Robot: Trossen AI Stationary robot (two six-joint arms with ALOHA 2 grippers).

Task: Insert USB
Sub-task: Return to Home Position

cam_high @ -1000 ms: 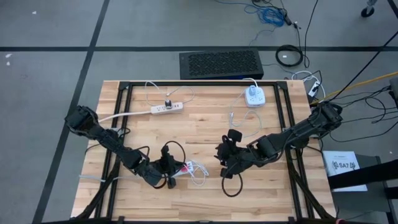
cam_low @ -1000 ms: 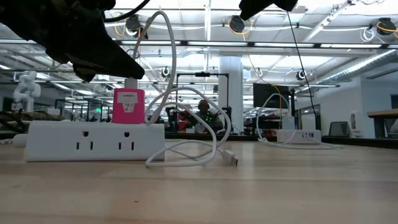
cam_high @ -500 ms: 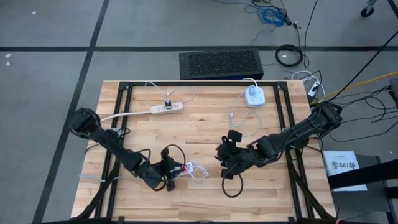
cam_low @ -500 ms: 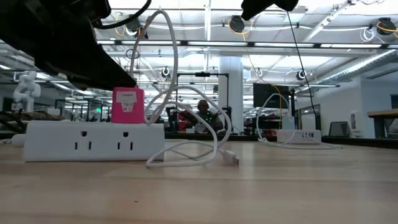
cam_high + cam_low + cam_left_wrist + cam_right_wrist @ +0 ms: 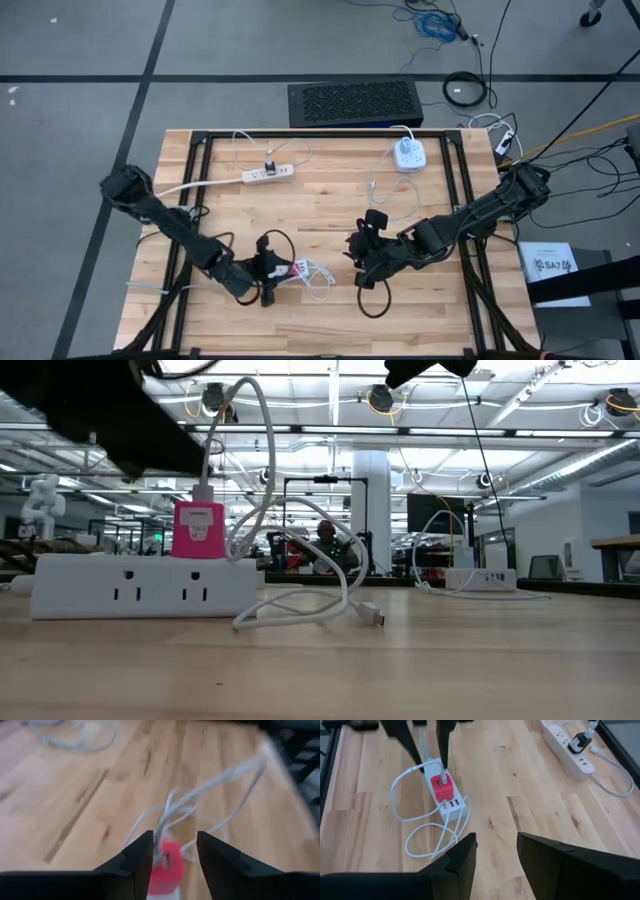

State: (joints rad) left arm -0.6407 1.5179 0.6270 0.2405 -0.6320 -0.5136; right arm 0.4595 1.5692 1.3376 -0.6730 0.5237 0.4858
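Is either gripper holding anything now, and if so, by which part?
Nothing is held. The left gripper is open above the pink charger adapter, not gripping it. The right gripper is open and empty.

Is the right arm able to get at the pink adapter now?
Probably not cleanly: the left gripper hangs over the pink adapter, jaws open, and white cable loops lie on the right gripper's side.

1. A white sheet (image 5: 552, 268), to the right of the table (image 5: 320, 210), carries dark print that looks like "SA7"; the smaller lines are unreadable.
2. The pink adapter (image 5: 198, 528) has a small label, too small to read.
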